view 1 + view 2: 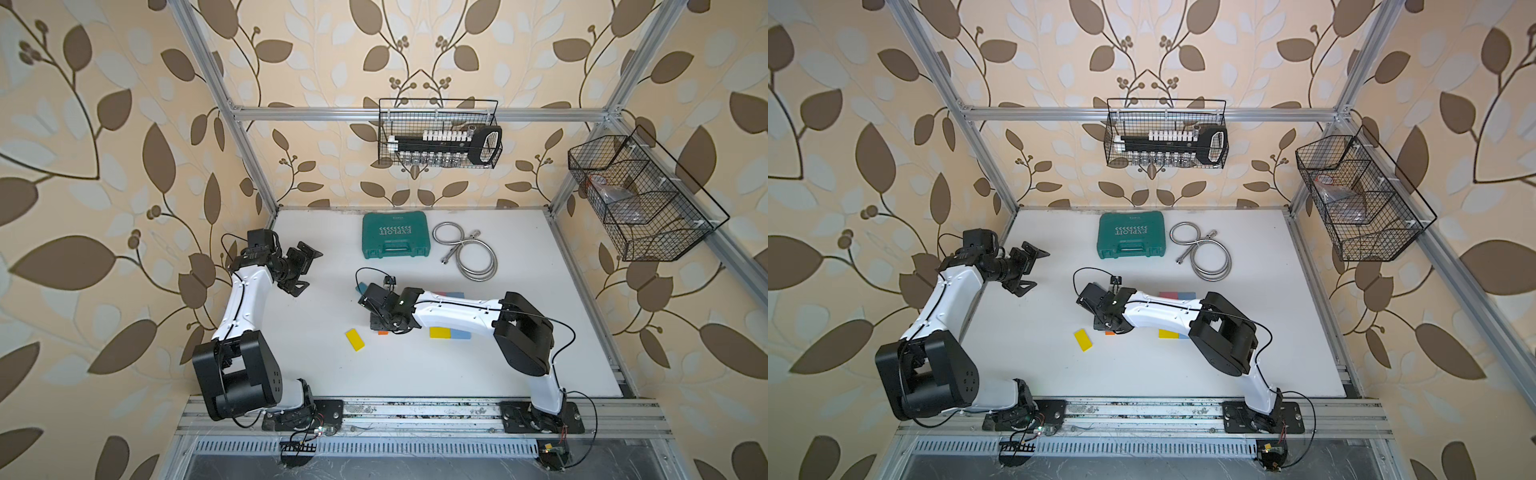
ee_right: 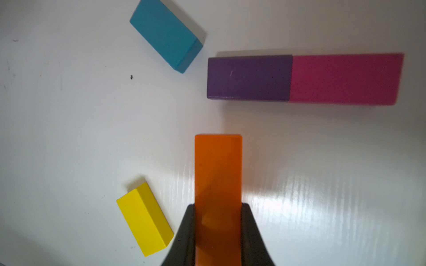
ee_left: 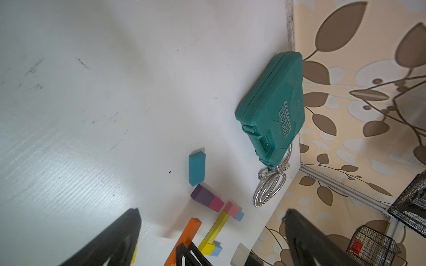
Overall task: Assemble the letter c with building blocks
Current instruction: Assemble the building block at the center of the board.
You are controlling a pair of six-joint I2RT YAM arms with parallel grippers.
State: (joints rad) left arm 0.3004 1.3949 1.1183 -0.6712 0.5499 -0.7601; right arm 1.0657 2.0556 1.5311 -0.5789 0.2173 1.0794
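Observation:
My right gripper [image 2: 218, 205] is shut on one end of an orange block [image 2: 218, 170], low over the middle of the table. The block's free end points at a purple block [image 2: 249, 78] joined end to end with a magenta block [image 2: 343, 79]. A teal block [image 2: 166, 34] lies askew beside the purple one. A loose yellow block [image 1: 355, 339] lies left of the gripper. In the left wrist view a pink block [image 3: 231, 208], a long yellow block [image 3: 217, 226] and light blue blocks [image 3: 239, 216] lie joined beyond. My left gripper [image 1: 305, 269] hangs open at the table's left, holding nothing.
A green tool case [image 1: 395, 235] and a coiled metal hose [image 1: 469, 253] lie at the back of the table. A wire basket [image 1: 440, 133] hangs on the back rail and another wire basket [image 1: 640, 199] on the right rail. The right arm [image 1: 453, 316] covers part of the blocks.

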